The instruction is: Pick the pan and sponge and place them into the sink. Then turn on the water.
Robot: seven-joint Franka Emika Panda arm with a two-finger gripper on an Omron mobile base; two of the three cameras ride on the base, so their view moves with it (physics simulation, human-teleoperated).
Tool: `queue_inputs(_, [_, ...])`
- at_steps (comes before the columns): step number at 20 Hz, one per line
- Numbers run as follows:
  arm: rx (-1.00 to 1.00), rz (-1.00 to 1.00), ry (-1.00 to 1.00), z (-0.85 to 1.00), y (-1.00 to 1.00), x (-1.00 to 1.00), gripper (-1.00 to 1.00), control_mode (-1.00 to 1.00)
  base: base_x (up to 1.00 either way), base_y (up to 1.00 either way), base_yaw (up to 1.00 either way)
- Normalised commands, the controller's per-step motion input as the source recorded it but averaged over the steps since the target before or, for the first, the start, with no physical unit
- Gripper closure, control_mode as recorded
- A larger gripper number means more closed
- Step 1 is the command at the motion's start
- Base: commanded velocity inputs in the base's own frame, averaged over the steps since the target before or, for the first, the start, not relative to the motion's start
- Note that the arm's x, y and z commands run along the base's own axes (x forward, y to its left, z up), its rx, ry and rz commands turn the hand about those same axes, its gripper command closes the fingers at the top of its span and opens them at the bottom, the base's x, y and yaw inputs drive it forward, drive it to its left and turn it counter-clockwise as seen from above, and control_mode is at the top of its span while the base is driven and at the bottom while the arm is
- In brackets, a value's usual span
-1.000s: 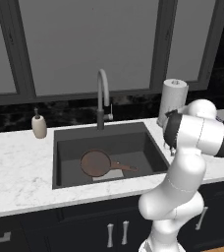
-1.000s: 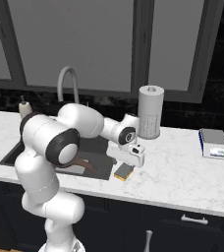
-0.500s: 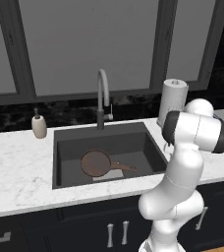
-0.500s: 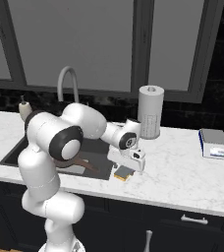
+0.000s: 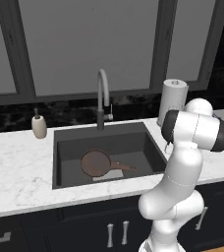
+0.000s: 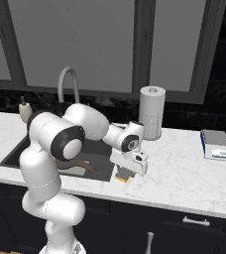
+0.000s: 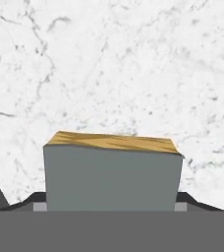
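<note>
- Pan (image 5: 95,163) lies in the left base view on the floor of the sink (image 5: 64,135), its thin handle pointing toward the basin's right side, partly over a light grey square patch.
- Behind the sink in that view stands an arched grey faucet (image 5: 102,98), with a soap dispenser (image 5: 39,126) on the marble counter (image 5: 15,167) to the left and a paper towel roll (image 5: 172,101) to the right.
- The white arm rises at the right of that view, its elbow in front of the counter edge beside the sink's right rim.
- From the right base view, the gripper (image 6: 125,173) is lowered over the counter just right of the sink's near right corner, sitting directly upon the sponge (image 6: 122,175).
- The sponge rests on the counter, outside the sink; its yellow edge peeks out under the hand.
- Whether the fingers already press the sponge cannot be told from this side.
- A kitchen scale (image 6: 215,145) lies well apart at the far right of the counter, and the towel roll stands behind the hand.
- In the hand view, the sponge (image 7: 112,172) sits close, between the finger tips: grey face toward the camera, yellow-brown layer along its far edge, marble beyond.
- The jaws stand on either side of the sponge, partly open; a firm grip cannot be confirmed.
</note>
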Motion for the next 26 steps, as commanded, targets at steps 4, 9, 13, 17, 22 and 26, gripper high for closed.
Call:
queue_inputs(4, [0.00,0.00,0.00,-0.01,0.00,0.00,1.00,-1.00,0.00,0.00,0.00])
queue_inputs(9, [0.05,0.17,-0.01,0.15,0.36,0.02,1.00,-1.00,0.00,0.00,0.00])
queue_inputs(13, [0.02,0.29,-0.03,0.47,0.94,0.16,1.00,-1.00,0.00,0.00,0.00])
queue_inputs(17, [0.02,0.38,0.00,0.25,1.00,0.39,1.00,-1.00,0.00,0.00,0.00])
queue_inputs(22, [0.00,0.31,0.00,-0.21,0.93,0.46,1.00,-1.00,0.00,0.00,0.00])
queue_inputs(26, [0.01,0.20,0.00,-0.38,0.39,0.76,1.00,-1.00,0.00,0.00,0.00])
